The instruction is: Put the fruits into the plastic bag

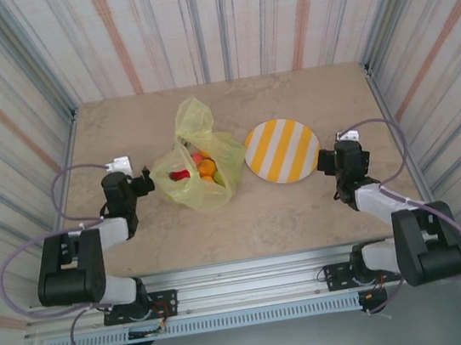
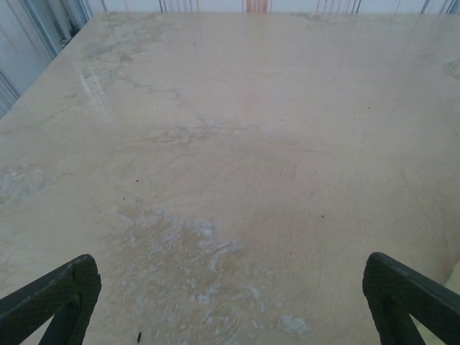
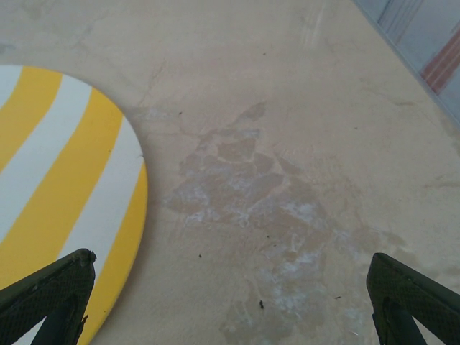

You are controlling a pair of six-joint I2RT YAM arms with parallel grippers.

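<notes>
The yellow-green plastic bag (image 1: 194,171) lies on the table left of centre, crumpled, with its handles pointing toward the back. Several fruits (image 1: 201,167), orange, yellow and red, show through its plastic. My left gripper (image 1: 124,168) sits just left of the bag, open, with only bare tabletop between its fingers (image 2: 61,295). My right gripper (image 1: 340,142) rests just right of the striped plate (image 1: 281,150), open and empty, its fingers (image 3: 410,295) spread wide over the table.
The round yellow-and-white striped plate (image 3: 65,201) lies flat right of the bag with nothing on it. Corrugated striped walls (image 1: 9,126) close in the table on three sides. Bare tabletop (image 1: 246,222) stretches in front of the bag and plate.
</notes>
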